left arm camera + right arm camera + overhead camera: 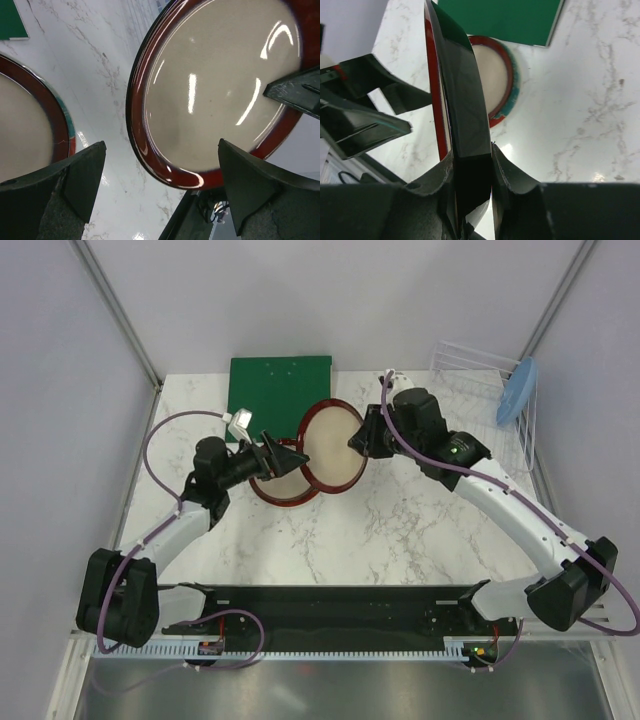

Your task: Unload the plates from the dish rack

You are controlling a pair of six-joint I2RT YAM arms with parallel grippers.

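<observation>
Two arms converging at centre frame, one gripper open, one clamped

The white-and-black left arm reaches in from lower left, its black two-finger left gripper spread wide, gripping nothing. The white-and-black right arm arcs in from lower right, its black right gripper pinching the rim of a dark red-rimmed, beige-centred round plate.

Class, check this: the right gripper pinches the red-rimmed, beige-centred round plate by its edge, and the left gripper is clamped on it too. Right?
No. The left gripper stands open, not clamped on the red-rimmed, beige-centred round plate, as the left wrist view shows. The right gripper does pinch its edge.
</observation>
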